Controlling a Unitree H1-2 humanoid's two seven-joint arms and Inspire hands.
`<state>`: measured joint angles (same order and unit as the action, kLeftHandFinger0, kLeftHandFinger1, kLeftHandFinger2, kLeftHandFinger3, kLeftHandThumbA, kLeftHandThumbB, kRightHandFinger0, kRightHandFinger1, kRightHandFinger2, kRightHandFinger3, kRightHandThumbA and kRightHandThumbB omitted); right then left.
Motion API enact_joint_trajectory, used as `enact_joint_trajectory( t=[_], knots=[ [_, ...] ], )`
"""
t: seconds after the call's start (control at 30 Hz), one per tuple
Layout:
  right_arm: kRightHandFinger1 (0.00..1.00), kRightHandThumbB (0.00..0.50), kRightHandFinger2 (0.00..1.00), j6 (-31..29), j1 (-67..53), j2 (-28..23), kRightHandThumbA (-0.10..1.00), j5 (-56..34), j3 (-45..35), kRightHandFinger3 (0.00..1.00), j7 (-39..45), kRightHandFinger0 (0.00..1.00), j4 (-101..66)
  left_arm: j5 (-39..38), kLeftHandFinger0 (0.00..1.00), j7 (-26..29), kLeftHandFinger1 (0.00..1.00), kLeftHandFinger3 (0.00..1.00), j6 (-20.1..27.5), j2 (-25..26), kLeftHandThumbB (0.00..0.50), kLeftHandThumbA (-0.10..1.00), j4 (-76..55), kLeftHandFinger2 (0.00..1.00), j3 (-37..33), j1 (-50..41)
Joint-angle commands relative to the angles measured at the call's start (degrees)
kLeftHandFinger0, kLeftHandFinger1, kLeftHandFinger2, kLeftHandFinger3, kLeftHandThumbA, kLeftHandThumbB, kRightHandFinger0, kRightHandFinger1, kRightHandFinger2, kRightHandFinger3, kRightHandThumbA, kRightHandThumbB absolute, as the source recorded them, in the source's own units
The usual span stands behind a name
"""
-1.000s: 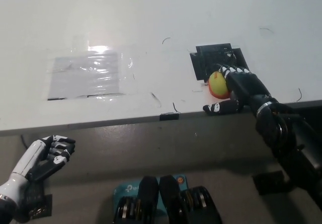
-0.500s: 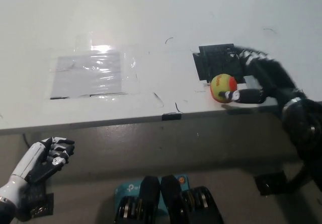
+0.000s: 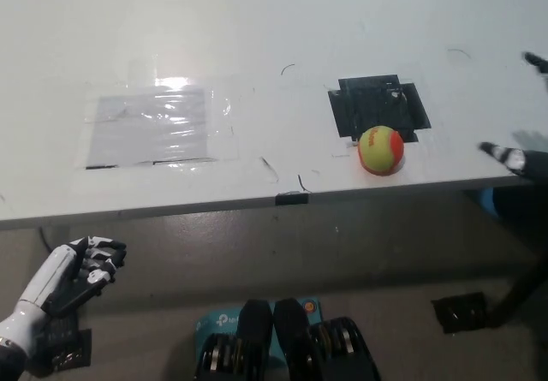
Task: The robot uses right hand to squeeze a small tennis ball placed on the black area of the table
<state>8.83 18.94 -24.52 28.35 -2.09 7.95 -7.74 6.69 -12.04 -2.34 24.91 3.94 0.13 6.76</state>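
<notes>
1. The ball [image 3: 382,150] is sitting free at the near edge of the black patch [image 3: 377,105].
2. The right hand [image 3: 524,154] is spread wide, far right, holding nothing.
3. The left hand [image 3: 79,270] is resting curled, near left.

1. A teal box [image 3: 224,324] lies on the floor below the worktop edge; pale lettering on it seems to read "tp-l", the rest being hidden.
2. The tennis ball [image 3: 381,150] carries small reddish lettering on its yellow part, which seems to read "Wilson".
3. No other writing can be read.
</notes>
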Motion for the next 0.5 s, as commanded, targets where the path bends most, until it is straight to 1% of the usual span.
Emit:
enact_joint_trajectory(
  t=[0.0, 0.03, 0.07, 0.1, 0.13, 0.17, 0.2, 0.23, 0.3, 0.33, 0.4, 0.43, 0.47],
  knots=[
    [0.5, 0.153, 0.85, -6.46, -5.42, 6.39, 0.03, -11.74, -6.42, 0.97, -6.59, 0.39, -1.82, -0.25, 0.43, 0.68, 0.49, 0.67, 0.09, 0.58, 0.017, 0.67, -1.25, 0.59, 1.21, 0.36],
    [0.36, 0.145, 0.69, -9.61, -7.94, 8.8, -0.04, -15.22, -7.91, 0.9, -7.12, 0.27, 0.92, 0.24, 0.41, 0.87, 0.48, 0.67, 1.01, 0.5, 0.027, 0.69, -0.66, 0.59, 0.86, 0.57],
    [0.31, 0.171, 0.6, -10.38, -9.61, 11.64, -0.04, -17.54, -9.59, 0.84, -7.97, 0.21, 3.35, 0.4, 0.39, 0.85, 0.47, 0.67, 1.61, 0.51, 0.02, 0.71, -0.45, 0.59, 0.66, 0.62],
    [0.28, 0.182, 0.56, -10.73, -10.75, 14.1, -0.02, -18.66, -11.0, 0.81, -9.0, 0.18, 5.18, 0.57, 0.39, 0.83, 0.47, 0.68, 2.0, 0.58, 0.021, 0.72, -0.4, 0.59, 0.51, 0.6],
    [0.27, 0.175, 0.55, -12.25, -10.98, 15.46, -0.03, -19.66, -11.77, 0.79, -9.52, 0.17, 7.06, 1.15, 0.38, 1.23, 0.46, 0.67, 1.92, 0.62, 0.037, 0.72, -0.29, 0.59, 0.45, 0.66],
    [0.27, 0.174, 0.55, -13.42, -11.45, 16.99, -0.05, -21.23, -13.13, 0.77, -9.79, 0.16, 8.58, 1.16, 0.37, 1.16, 0.45, 0.66, 2.78, 0.62, 0.041, 0.74, 0.1, 0.57, 0.25, 0.59],
    [0.27, 0.171, 0.53, -12.81, -11.16, 19.41, -0.07, -24.0, -15.39, 0.74, -10.43, 0.16, 10.13, 1.12, 0.37, 1.05, 0.45, 0.66, 2.63, 0.64, 0.035, 0.74, 0.09, 0.57, 0.21, 0.6],
    [0.26, 0.172, 0.52, -12.52, -11.28, 20.44, -0.09, -25.07, -16.52, 0.72, -10.54, 0.16, 10.56, 1.12, 0.37, 1.0, 0.45, 0.67, 2.59, 0.55, 0.034, 0.74, 0.13, 0.57, 0.1, 0.49],
    [0.24, 0.166, 0.5, -13.1, -11.13, 21.38, -0.1, -25.85, -17.76, 0.71, -10.19, 0.14, 11.79, 1.13, 0.37, 1.0, 0.45, 0.67, 2.63, 0.57, 0.027, 0.73, 0.07, 0.57, 0.05, 0.35],
    [0.22, 0.161, 0.46, -12.77, -11.14, 21.81, -0.08, -25.76, -18.46, 0.7, -10.29, 0.11, 13.12, 0.91, 0.36, 0.93, 0.45, 0.67, 3.3, 0.63, 0.019, 0.71, 0.26, 0.58, 0.08, 0.11],
    [0.21, 0.158, 0.44, -12.13, -10.68, 22.32, -0.09, -25.54, -19.24, 0.69, -10.04, 0.1, 13.35, 0.83, 0.36, 0.95, 0.45, 0.67, 3.3, 0.68, 0.022, 0.71, 0.32, 0.58, 0.21, 0.09],
    [0.21, 0.163, 0.41, -11.72, -10.59, 22.43, -0.05, -25.79, -19.49, 0.67, -9.45, 0.1, 13.23, 0.62, 0.37, 0.95, 0.46, 0.68, 2.92, 0.54, 0.014, 0.7, 0.32, 0.58, 0.32, 0.13],
    [0.21, 0.163, 0.41, -11.72, -10.59, 22.43, -0.05, -25.79, -19.49, 0.67, -9.45, 0.1, 13.23, 0.62, 0.37, 0.95, 0.46, 0.68, 2.92, 0.54, 0.014, 0.7, 0.32, 0.58, 0.32, 0.13]
  ],
)
